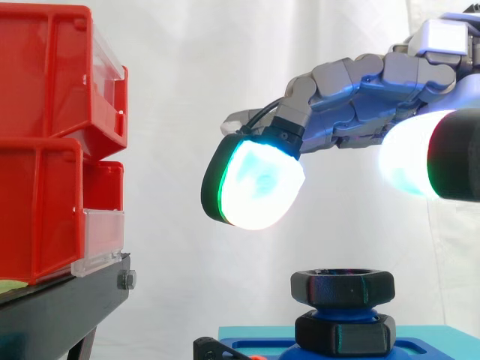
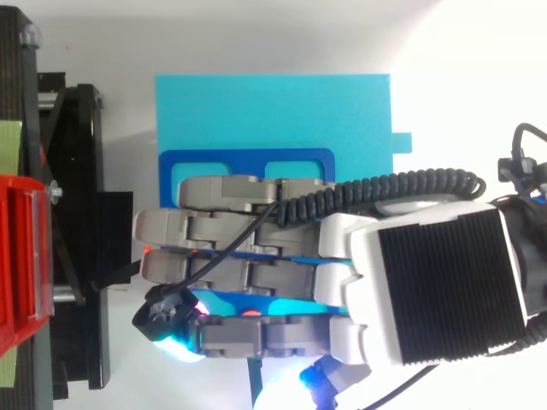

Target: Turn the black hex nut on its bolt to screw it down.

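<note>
- Red bins (image 1: 45,142) are stacked on a black stand (image 1: 60,307), well to the left of the black hex nut (image 1: 343,287).
- The hand (image 1: 360,97) hangs above the nut with its fingers stretched out and relaxed, holding nothing. One glowing fingertip (image 1: 259,184) (white with a green edge) sits above and left of the nut, clear of it.
- The nut sits on its blue bolt (image 1: 341,308), over a second black nut (image 1: 345,334).
- A cyan base (image 1: 427,341) lies beneath the nut.
</note>
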